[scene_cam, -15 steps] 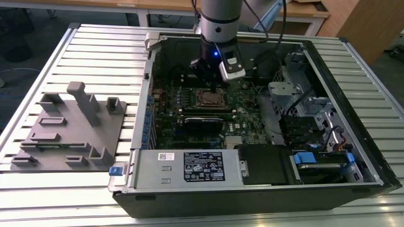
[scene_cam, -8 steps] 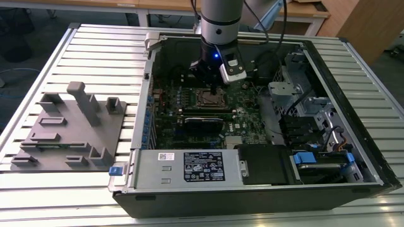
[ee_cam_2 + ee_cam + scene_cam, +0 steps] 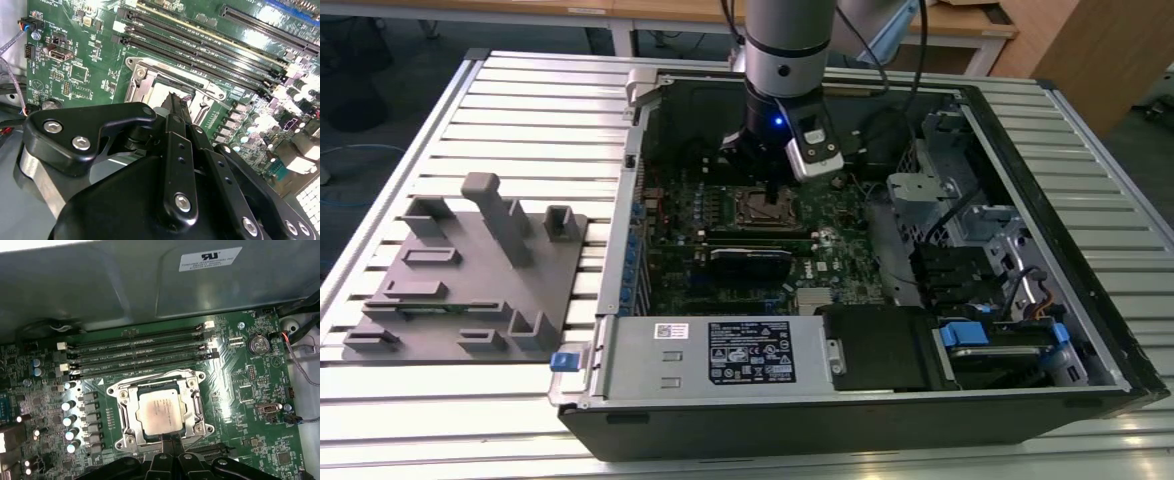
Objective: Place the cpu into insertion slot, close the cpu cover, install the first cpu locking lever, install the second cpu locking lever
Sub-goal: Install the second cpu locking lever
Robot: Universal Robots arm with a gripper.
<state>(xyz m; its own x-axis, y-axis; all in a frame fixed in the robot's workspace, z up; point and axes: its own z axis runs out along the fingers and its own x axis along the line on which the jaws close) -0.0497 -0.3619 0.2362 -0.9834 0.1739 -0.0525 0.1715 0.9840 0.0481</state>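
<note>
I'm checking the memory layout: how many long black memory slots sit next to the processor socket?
8, side by side in two groups of four, one group on each side of the socket. All but one look empty. Some are hidden in the first wrist view.

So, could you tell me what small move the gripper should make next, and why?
Probably a slight press downward where it is. The chip already lies in the socket, the metal cover lies flat around it, and the gripper, fingertips together, sits right at the socket's edge. Whether the cover is latched there, I cannot tell.
</note>
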